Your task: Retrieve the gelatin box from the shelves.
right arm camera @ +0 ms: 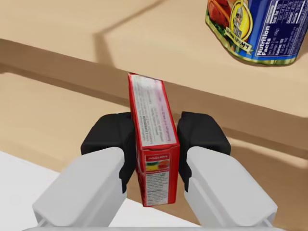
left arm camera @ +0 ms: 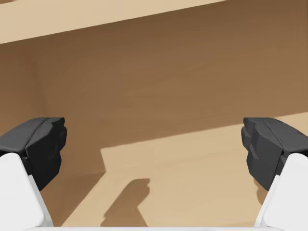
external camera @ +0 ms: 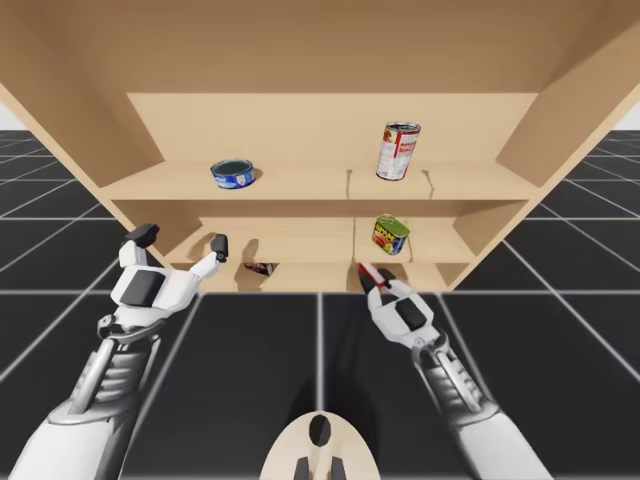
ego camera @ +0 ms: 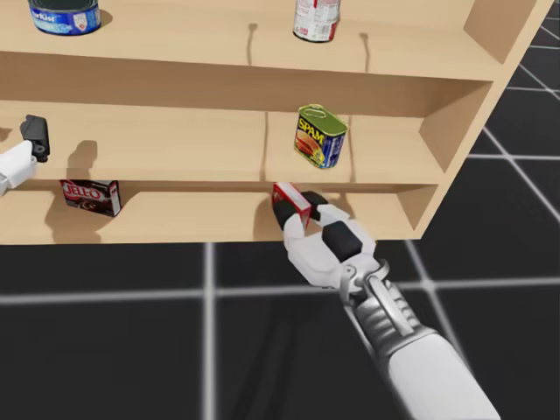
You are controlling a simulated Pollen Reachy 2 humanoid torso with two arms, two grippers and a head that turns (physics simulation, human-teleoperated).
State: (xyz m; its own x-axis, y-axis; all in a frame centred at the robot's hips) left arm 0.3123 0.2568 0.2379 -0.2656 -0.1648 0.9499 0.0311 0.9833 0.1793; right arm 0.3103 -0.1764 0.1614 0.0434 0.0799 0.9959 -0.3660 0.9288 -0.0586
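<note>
Gripping red gelatin box [right arm camera: 150, 110] in right end effector [right arm camera: 155, 140], across broad faces. Likely light, crushable card; squeeze gently.

My right gripper [external camera: 368, 272] clamps a red box [right arm camera: 153, 144] at the lowest level of the shelves [external camera: 300, 182], arm stretched forward. My left gripper [external camera: 182, 240] hangs spread wide by the shelves' lower left corner.
</note>
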